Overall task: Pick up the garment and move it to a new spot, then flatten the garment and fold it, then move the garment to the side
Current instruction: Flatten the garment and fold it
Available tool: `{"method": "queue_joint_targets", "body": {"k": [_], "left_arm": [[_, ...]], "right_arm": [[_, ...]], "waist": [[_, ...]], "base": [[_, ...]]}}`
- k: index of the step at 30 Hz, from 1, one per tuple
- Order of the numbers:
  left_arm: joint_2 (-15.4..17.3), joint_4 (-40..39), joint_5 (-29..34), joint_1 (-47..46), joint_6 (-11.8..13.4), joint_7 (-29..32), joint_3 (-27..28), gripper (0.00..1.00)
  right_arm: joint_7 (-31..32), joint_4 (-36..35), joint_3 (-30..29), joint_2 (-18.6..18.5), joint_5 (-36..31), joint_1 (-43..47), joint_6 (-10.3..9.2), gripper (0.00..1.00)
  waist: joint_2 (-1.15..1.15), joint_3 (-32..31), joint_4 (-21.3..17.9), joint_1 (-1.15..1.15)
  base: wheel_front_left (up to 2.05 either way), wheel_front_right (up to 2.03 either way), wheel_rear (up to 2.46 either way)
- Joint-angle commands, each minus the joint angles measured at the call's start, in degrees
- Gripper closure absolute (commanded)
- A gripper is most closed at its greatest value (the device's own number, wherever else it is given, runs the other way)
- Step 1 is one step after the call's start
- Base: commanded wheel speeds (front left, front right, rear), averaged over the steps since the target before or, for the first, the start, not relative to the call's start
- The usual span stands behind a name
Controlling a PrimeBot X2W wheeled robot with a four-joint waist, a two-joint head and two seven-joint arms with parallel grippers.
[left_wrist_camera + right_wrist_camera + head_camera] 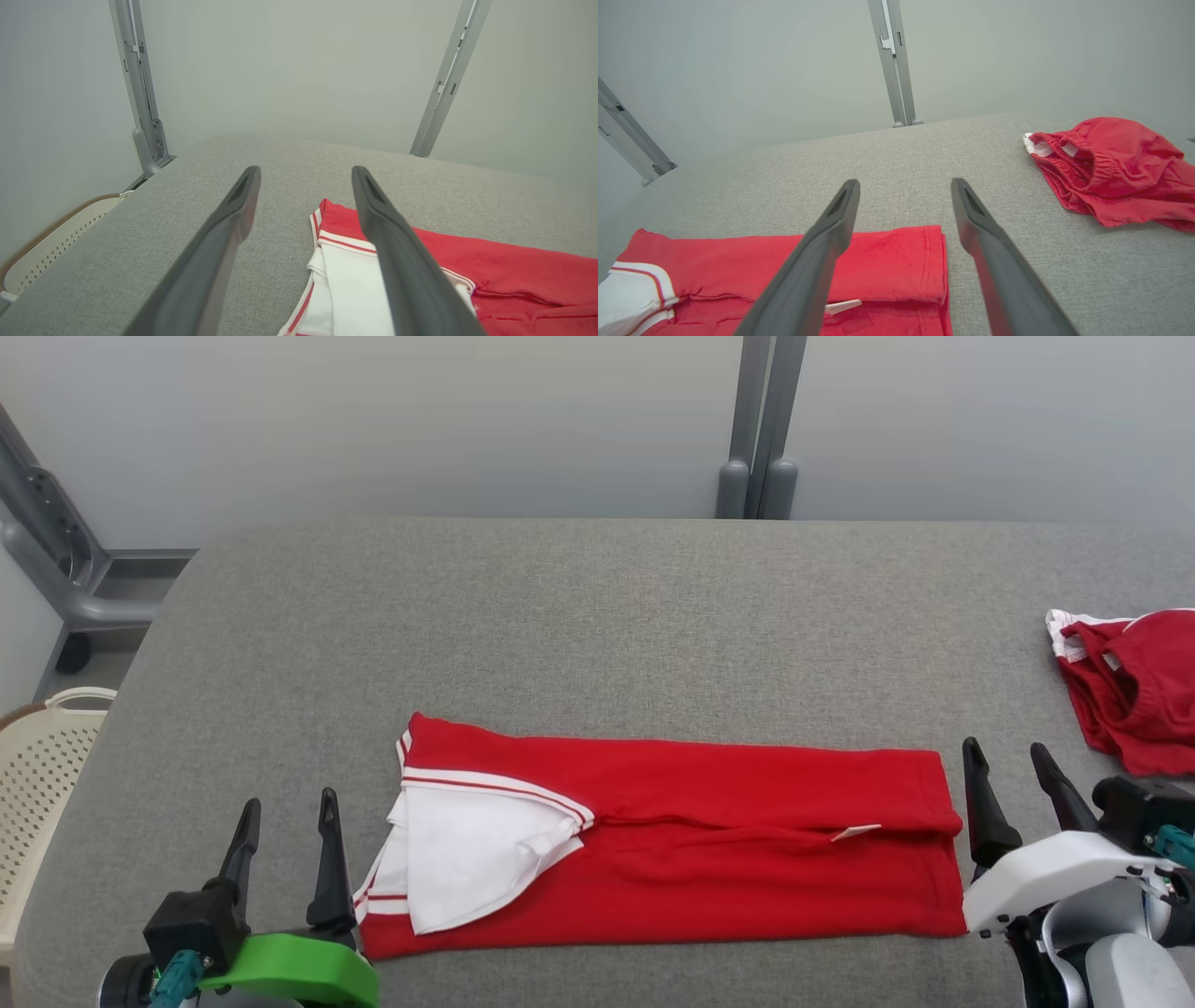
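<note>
The garment is a red shirt with a white, red-striped collar, folded into a long band across the near part of the grey table. Its collar end lies at the left, its hem end at the right. My left gripper stands open just left of the collar end, with nothing between its fingers. At the hem end my right gripper is open too, just off the cloth's right edge and holding nothing.
A second crumpled red garment with white trim lies at the table's right edge. A cream perforated basket stands off the table's left side. Grey frame posts rise behind the table against a pale wall.
</note>
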Motion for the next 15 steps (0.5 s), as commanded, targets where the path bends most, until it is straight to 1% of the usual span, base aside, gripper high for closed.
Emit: {"method": "queue_joint_targets", "body": {"k": [1, 4, 7, 9, 10, 11, 15], "left_arm": [[-0.3, -0.3, 1.7, 1.5, -0.7, -0.2, 0.9, 0.00], [-1.7, -1.0, 4.2, 3.1, -2.3, -0.2, 3.1, 0.00], [-2.5, -0.8, 5.9, 4.6, -4.1, -0.2, 5.2, 0.00], [-3.3, -0.4, 6.7, 5.5, -5.2, -0.2, 6.2, 0.00], [-3.5, 0.5, 7.7, 6.3, -6.5, -0.2, 6.3, 0.00], [-3.4, 1.1, 8.5, 6.4, -7.1, -0.2, 6.1, 0.00], [-4.1, 3.5, 10.0, 6.6, -8.5, -0.1, 6.3, 0.00]], "right_arm": [[-1.4, 0.3, -0.5, 0.3, 0.4, 0.9, -0.04, 0.00], [-4.6, 1.0, -0.8, 0.6, 1.4, 2.0, -0.04, 0.00], [-7.1, 2.4, 0.5, 0.7, 3.2, 2.9, -0.04, 0.00], [-8.6, 3.3, 1.5, 0.7, 2.8, 3.3, -0.04, 0.00], [-9.7, 4.2, 2.5, 0.7, 1.9, 3.8, -0.04, 0.00], [-10.0, 4.6, 2.8, 0.6, 1.4, 4.0, -0.04, 0.00], [-10.7, 6.2, 4.5, 0.7, -1.0, 4.1, -0.04, 0.00]], "waist": [[0.00, -0.4, -0.2, 0.00], [0.00, -1.0, -0.3, 0.00], [0.00, -1.5, -0.5, 0.00], [0.00, -1.7, -0.6, 0.00], [0.00, -1.9, -0.8, 0.00], [0.00, -1.9, -0.8, 0.00], [0.00, -1.7, -1.1, 0.00]], "base": [[0.00, 0.00, 0.00], [0.00, 0.00, 0.00], [0.00, 0.00, 0.00], [0.00, 0.00, 0.00], [0.00, 0.00, 0.00], [0.00, 0.00, 0.00], [0.00, 0.00, 0.00]]}}
